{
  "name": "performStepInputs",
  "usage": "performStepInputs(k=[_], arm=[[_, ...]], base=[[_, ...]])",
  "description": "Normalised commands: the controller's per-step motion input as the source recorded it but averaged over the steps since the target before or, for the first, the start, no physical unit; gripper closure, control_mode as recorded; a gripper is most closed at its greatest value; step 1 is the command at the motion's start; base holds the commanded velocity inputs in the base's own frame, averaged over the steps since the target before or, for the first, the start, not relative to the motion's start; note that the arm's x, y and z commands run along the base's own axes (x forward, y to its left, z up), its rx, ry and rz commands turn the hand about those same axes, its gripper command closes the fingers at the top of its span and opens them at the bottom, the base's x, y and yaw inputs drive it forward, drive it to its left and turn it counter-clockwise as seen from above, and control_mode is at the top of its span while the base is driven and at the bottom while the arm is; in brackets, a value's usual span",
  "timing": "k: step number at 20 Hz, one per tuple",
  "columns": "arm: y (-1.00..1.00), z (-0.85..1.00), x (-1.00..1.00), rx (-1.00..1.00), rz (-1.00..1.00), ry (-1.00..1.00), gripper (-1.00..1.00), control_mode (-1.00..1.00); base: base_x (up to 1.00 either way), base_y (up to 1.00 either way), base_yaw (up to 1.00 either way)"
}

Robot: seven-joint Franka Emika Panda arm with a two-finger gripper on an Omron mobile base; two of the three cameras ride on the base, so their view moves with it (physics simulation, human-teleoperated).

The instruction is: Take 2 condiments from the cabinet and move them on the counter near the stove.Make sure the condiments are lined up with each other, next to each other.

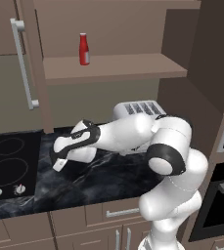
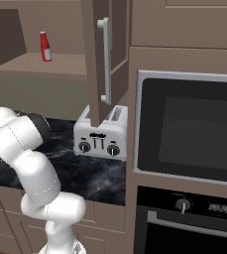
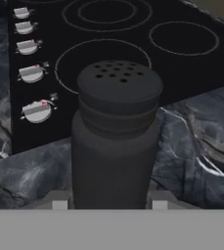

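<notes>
The dark grey shaker (image 3: pixel 116 136) is gripped between the closed fingers (image 3: pixel 59 201) of the gripper (image 1: pixel 60 164), held low over the black marble tabletop (image 1: pixel 108 176) just beside the glass cooktop (image 1: pixel 8 163). The red bottle (image 1: pixel 84 49) is seen upright on the cabinet shelf (image 1: pixel 123 66).

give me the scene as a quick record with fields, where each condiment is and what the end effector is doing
red bottle: upright on the cabinet shelf, door open
dark shaker: upright between the end effector's fingers, over the counter beside the stove
end effector: shut on the dark shaker, low over the counter
stove: left of the arm, knobs along its front edge
toaster: on the counter behind the arm
task state: one condiment at the counter, one on the shelf
</notes>
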Motion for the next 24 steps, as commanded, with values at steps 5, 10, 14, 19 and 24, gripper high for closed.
performStepInputs(k=[5, 10, 14, 19, 24], arm=[[0.03, -0.16, 0.01, 0.02, 0.06, -0.01, 1.0, -1.0], [0.0, -0.07, 0.05, 0.05, 0.05, 0.0, 1.0, -1.0], [0.0, -0.11, 0.12, 0.05, 0.04, 0.0, 1.0, -1.0], [0.0, -0.2, 0.11, 0.02, 0.03, 0.0, 1.0, -1.0], [0.0, -0.15, 0.08, 0.01, 0.02, 0.0, 1.0, -1.0]], base=[[0.0, 0.0, 0.0], [0.0, 0.0, 0.0], [0.0, 0.0, 0.0], [0.0, 0.0, 0.0], [0.0, 0.0, 0.0]])
